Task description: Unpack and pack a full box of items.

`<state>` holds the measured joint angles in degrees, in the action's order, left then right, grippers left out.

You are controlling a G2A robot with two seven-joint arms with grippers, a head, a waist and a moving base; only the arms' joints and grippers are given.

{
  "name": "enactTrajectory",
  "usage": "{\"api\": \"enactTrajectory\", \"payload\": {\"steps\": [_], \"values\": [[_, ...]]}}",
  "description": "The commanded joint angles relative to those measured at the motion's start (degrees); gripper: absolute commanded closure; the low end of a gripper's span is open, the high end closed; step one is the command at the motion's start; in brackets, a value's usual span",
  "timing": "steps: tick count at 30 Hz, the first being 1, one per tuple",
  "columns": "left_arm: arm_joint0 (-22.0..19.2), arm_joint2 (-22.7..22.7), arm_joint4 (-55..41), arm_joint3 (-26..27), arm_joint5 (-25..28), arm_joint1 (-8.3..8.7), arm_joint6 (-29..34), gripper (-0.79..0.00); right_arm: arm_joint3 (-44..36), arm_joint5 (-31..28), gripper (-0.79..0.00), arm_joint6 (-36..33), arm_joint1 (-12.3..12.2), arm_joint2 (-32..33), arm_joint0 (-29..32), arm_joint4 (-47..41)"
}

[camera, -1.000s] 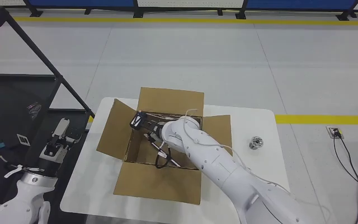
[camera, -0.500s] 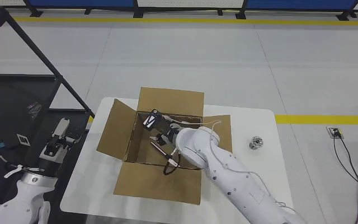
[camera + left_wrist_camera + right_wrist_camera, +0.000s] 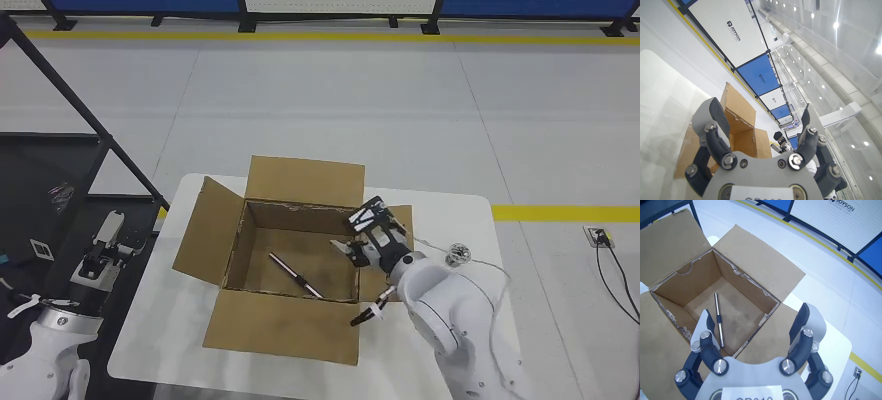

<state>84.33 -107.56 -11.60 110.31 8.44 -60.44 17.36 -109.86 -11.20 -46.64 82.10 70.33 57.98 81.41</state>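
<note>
Starting at the left: your left gripper (image 3: 761,113) sits off the left edge of the tabletop (image 3: 165,330), fingers spread, nothing in them. In the middle is the open cardboard box (image 3: 285,330). The metal rod (image 3: 718,317) lies flat on its floor, long axis running diagonally across the bottom. The right gripper (image 3: 755,309) hangs above the box's right-hand rim, fingers spread and empty, so the rod is down and to its left. That arm's way nearer, so I'd use it and turn the fingers across the rod. Further right, a small shiny round thing (image 3: 458,255) sits on the tabletop.
</note>
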Motion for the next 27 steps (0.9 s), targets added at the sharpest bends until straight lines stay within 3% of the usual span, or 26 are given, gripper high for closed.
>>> {"api": "enactTrajectory", "payload": {"steps": [1, 12, 17, 27], "values": [[0.0, 0.0, 0.0, 0.0, 0.0, 0.0, 0.0, -0.785, -1.4, -0.3, -0.785, -0.4, -0.2, 1.2, 1.7, -0.1], [0.0, 0.0, 0.0, 0.0, 0.0, 0.0, 0.0, -0.785, -1.4, -0.3, -0.785, -0.4, -0.2, 1.2, 1.7, -0.1], [0.0, 0.0, 0.0, 0.0, 0.0, 0.0, 0.0, -0.785, 1.6, 0.6, -0.785, 3.3, -0.2, 1.5, 1.6, -2.6], [0.0, 0.0, 0.0, 0.0, 0.0, 0.0, 0.0, -0.785, 1.9, 9.8, -0.785, 3.0, -1.3, 15.2, 4.7, -2.7]]}}
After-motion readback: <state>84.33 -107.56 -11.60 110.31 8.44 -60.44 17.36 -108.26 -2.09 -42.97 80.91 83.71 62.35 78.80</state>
